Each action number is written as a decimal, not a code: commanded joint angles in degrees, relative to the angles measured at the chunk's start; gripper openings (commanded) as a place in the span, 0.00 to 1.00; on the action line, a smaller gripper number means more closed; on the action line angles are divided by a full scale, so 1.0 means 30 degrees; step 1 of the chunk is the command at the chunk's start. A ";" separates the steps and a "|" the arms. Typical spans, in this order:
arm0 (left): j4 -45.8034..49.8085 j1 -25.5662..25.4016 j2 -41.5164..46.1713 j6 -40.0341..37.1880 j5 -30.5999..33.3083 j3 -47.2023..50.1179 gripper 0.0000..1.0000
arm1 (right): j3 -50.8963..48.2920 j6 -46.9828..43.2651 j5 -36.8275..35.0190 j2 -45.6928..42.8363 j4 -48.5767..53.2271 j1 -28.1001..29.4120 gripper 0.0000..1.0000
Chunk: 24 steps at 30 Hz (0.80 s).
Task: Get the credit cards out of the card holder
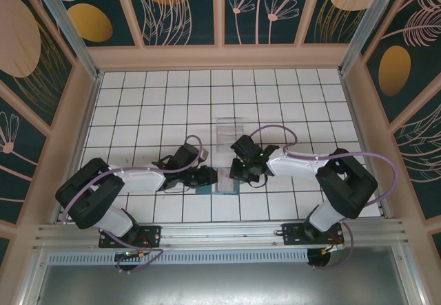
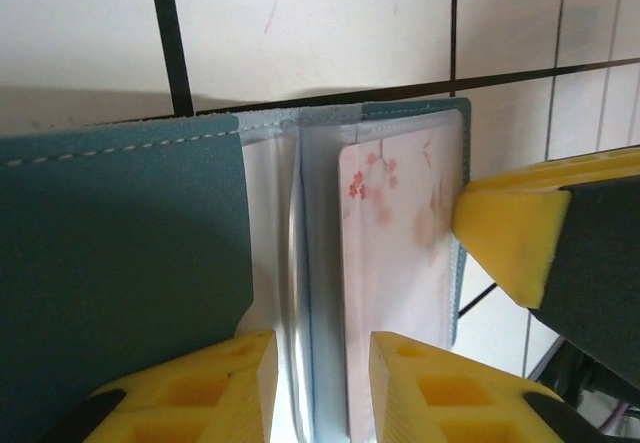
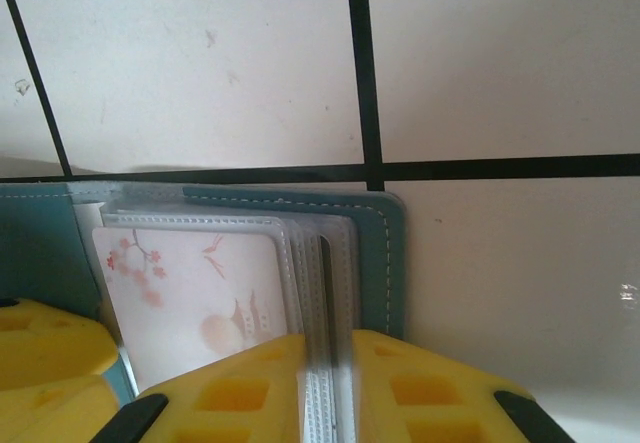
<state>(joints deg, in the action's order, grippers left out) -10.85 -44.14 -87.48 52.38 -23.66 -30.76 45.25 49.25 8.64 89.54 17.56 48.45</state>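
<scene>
Stitched teal card holder [image 2: 120, 263] lies open, glossy sleeves [image 3: 322, 263] over blossom-printed card [image 2: 395, 253].

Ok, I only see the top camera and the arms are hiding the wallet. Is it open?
Observer: Yes, the card holder lies open, with clear sleeves fanned up inside.
Operator: Is a card in there?
Observer: One credit card, pale with pink blossoms, sits in a sleeve.
Operator: What's the right gripper doing?
Observer: The right gripper has one finger on each side of the stack of sleeves.
</scene>
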 commanded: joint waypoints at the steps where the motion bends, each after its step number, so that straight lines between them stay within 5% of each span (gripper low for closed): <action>1: 0.1244 0.0094 -0.0636 -0.1262 -0.0345 -0.0769 0.31 | 0.0369 -0.0434 -0.0424 0.0394 0.0441 0.0111 0.19; 24: 0.7389 0.0081 -0.1874 -0.3336 0.3032 -0.3633 0.33 | 0.0347 -0.0355 -0.0421 0.0251 0.0518 0.0141 0.17</action>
<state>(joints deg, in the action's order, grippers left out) 4.97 -44.18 -92.25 44.56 -19.99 -41.41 45.30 48.66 8.62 89.65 17.61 48.45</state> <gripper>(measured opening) 0.332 0.172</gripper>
